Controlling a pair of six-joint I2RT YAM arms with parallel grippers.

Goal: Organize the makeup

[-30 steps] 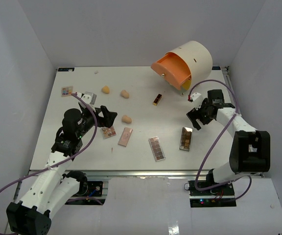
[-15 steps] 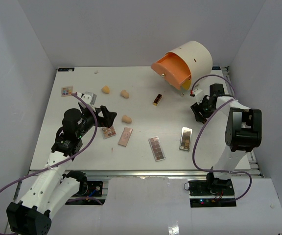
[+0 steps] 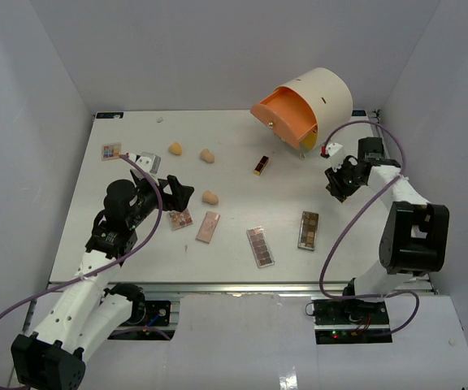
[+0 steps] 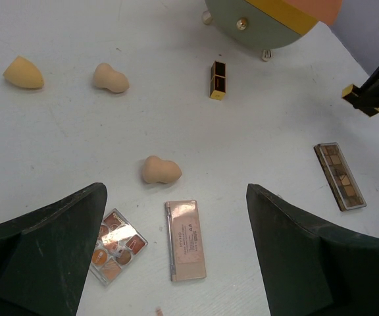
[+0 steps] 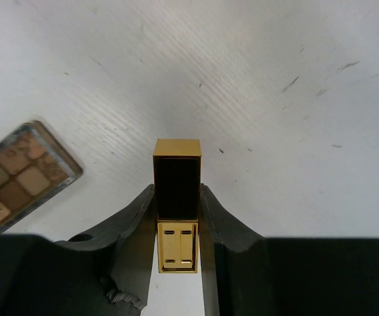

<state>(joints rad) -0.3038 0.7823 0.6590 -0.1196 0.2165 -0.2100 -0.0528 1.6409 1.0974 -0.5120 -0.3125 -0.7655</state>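
Observation:
My right gripper [image 5: 177,190] is shut on a black-and-gold lipstick tube [image 5: 177,184], held just above the table; in the top view that gripper [image 3: 341,180] is at the right, in front of the cylinder. A second lipstick tube [image 3: 261,165] lies mid-table. Three peach sponges [image 3: 175,149] [image 3: 207,155] [image 3: 210,197] lie at the left. My left gripper [image 3: 181,193] stands open above a round-pan palette [image 4: 116,245] and a pink palette [image 4: 186,239], holding nothing. Two brown palettes [image 3: 260,246] [image 3: 308,230] lie near the front.
The big cream cylinder with an orange drawer front [image 3: 307,106] stands at the back right, close behind my right gripper. One more small palette lies at the far left. White walls enclose the table on three sides.
My right gripper has moved away from the brown palette toward the back right and closed on a lipstick tube. The left arm has not moved.

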